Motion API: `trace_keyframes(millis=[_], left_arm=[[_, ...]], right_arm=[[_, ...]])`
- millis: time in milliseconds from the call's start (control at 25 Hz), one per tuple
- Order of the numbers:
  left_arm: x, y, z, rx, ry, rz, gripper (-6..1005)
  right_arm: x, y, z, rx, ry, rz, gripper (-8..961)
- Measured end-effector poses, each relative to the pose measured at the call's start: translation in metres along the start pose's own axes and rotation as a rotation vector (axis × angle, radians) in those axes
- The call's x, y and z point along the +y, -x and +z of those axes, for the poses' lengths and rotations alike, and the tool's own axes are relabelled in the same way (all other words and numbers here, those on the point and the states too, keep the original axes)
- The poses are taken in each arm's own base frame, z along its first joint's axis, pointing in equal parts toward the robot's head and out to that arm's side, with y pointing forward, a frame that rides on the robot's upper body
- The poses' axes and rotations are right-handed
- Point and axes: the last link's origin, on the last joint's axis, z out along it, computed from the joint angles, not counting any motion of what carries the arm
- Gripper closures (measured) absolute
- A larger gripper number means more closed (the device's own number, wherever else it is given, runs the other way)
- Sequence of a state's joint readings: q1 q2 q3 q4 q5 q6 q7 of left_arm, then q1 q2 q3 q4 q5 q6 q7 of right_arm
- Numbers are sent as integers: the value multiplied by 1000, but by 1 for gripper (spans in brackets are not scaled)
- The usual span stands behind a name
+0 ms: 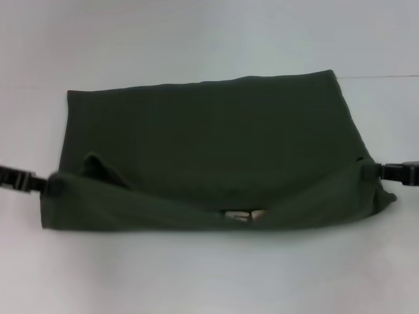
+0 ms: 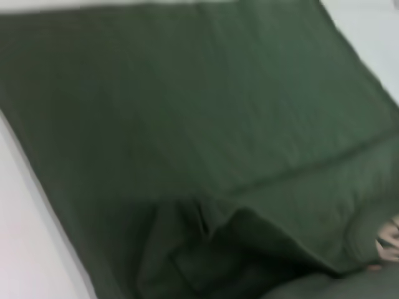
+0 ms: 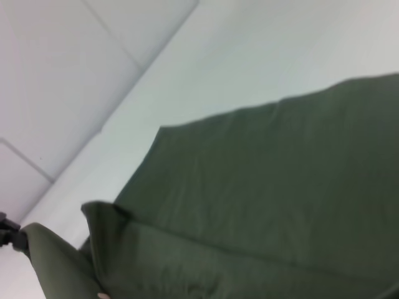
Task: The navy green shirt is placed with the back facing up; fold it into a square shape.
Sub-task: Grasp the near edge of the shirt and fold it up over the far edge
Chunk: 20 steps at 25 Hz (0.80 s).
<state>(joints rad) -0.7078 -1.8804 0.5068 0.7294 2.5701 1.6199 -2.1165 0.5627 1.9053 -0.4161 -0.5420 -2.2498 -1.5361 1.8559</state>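
We see the navy green shirt [image 1: 209, 144] spread across the middle of the white table [image 1: 209, 39], its far hem lying flat toward the far edge. The near edge is lifted and doubled over into a sagging band, with a pale label [image 1: 243, 214] showing under the middle. Left tool [image 1: 47, 185] clamps the band's left end; right tool [image 1: 370, 171] clamps its right end. Both hold the cloth just above the table. Fingers closed on fabric at each end.
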Motion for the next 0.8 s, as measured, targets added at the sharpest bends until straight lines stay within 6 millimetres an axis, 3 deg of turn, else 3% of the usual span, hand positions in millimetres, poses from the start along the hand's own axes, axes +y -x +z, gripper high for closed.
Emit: trace_keyframes(millis=[400,800], left_arm=[[-11,-29,-4,180,-77,-8,955],[-10,-61,8,321,-140,9,955]], right_arm=[[-6,22,-4,-210,-27,60,902],[-15,45,12,-324,-105,91,901]])
